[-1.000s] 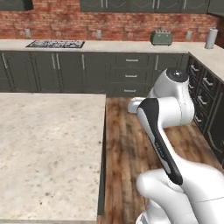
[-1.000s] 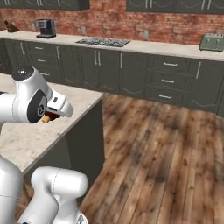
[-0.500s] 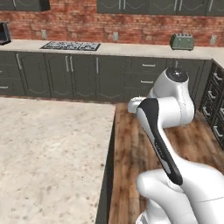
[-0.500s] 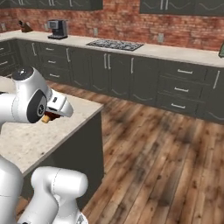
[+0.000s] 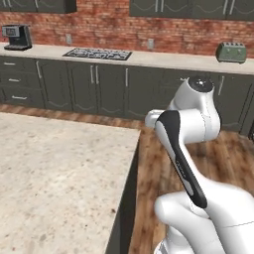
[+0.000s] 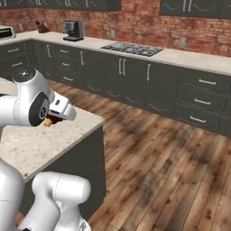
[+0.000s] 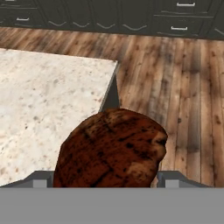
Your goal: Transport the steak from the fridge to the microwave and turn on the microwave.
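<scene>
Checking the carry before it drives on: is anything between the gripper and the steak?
No. The steak already sits in the gripper, with nothing visible between them. Below lie the island counter and wood floor.

A red brick wall (image 5: 109, 27) runs behind a long pale countertop (image 5: 149, 58) set over dark grey cabinets (image 5: 99, 89). A black cooktop (image 5: 97, 53) is set into it, with a coffee machine (image 5: 17, 37) at its left end and a green toaster (image 5: 231, 51) toward its right. The floor is wood planks (image 6: 171, 167). A speckled stone island (image 5: 54, 183) fills the near left.
</scene>
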